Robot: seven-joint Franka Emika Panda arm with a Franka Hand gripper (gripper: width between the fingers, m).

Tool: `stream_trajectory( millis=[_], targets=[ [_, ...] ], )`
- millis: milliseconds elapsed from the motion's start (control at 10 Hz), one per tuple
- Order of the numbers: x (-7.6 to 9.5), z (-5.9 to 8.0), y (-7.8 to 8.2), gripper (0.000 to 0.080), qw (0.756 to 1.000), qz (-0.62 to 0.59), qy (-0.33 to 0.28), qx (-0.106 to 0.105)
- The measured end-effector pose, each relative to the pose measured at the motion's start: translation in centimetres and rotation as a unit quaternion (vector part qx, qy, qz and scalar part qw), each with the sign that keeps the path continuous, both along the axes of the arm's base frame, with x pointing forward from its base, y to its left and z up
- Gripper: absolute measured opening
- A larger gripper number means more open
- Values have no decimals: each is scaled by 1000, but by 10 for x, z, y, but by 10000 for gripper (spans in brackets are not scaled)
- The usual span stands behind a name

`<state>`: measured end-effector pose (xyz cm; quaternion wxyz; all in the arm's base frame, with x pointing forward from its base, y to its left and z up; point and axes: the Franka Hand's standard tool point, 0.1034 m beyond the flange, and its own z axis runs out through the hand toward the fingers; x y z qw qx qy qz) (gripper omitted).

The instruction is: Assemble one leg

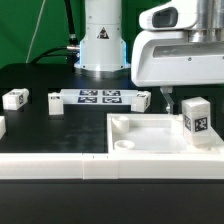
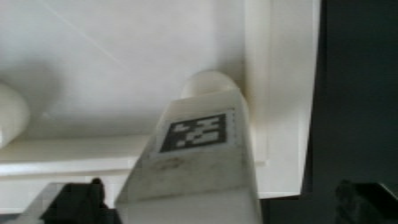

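Observation:
A leg [image 1: 195, 115], a small white post with a black-and-white tag, stands upright in the white tray [image 1: 135, 150] near its corner on the exterior view's right. My gripper [image 1: 182, 100] is just above and around it, with one grey finger [image 1: 168, 100] showing beside the leg. In the wrist view the leg [image 2: 205, 150] lies between my gripper's [image 2: 222, 205] two dark fingertips [image 2: 80, 200], with a gap on each side. The jaws are open and hold nothing. The tray's rim [image 2: 276, 60] runs beside the leg.
The marker board [image 1: 100, 97] lies behind the tray. Two more legs [image 1: 15, 98] [image 1: 55, 102] lie on the black table at the exterior view's left, and a third white piece [image 1: 2, 126] shows at the frame's edge. The arm's base [image 1: 103, 40] stands at the back.

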<state>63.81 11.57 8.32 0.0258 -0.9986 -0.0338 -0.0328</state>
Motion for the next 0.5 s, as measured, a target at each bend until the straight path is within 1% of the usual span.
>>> stream_trajectory(
  millis=[100,300,500],
  targets=[
    [0,0,0,649,1000,26,-2,-1],
    [0,0,0,634,1000,18,-1,0],
    [0,0,0,285,1000,18,-1,0]
  ],
)
